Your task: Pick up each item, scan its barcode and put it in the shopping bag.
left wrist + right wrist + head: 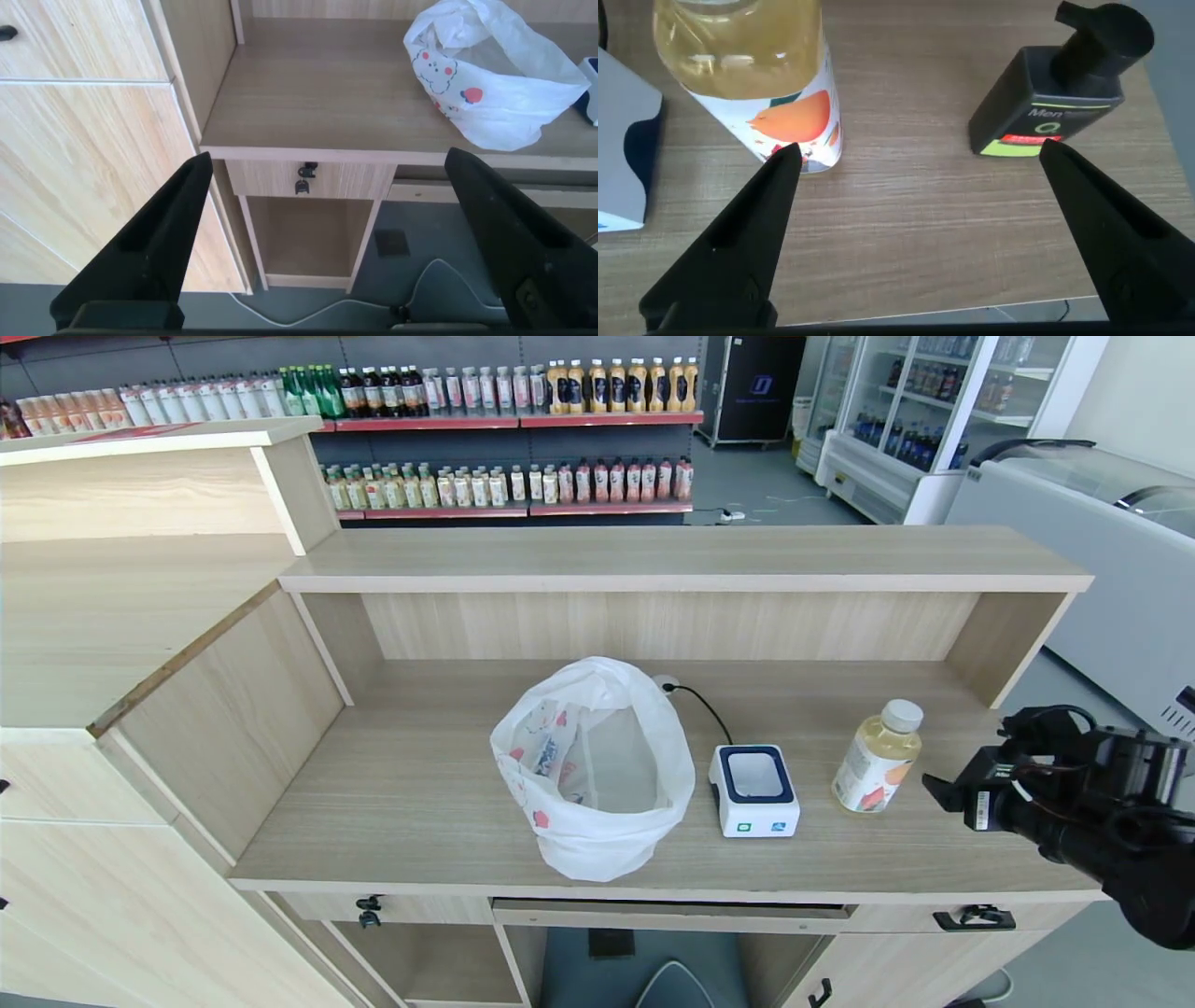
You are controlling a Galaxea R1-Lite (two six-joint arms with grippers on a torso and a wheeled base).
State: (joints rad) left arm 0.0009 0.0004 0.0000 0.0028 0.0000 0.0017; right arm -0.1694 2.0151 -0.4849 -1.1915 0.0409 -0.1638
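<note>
A white shopping bag (593,775) stands open in the middle of the wooden counter (411,793). To its right sits a white barcode scanner (754,791) with its cable running back. A yellow drink bottle (878,758) with a white cap stands upright right of the scanner. My right gripper (917,154) is open, low over the counter's front edge, with the drink bottle (747,75) and a black pump bottle (1064,93) just beyond its fingertips. My left gripper (329,161) is open and holds nothing, down in front of the counter, left of the bag (495,75).
A raised ledge (681,560) and side walls box in the counter at the back and both sides. Beneath the front edge are a locked drawer (304,177) and an open cubby. My right arm (1083,803) hangs over the counter's right end.
</note>
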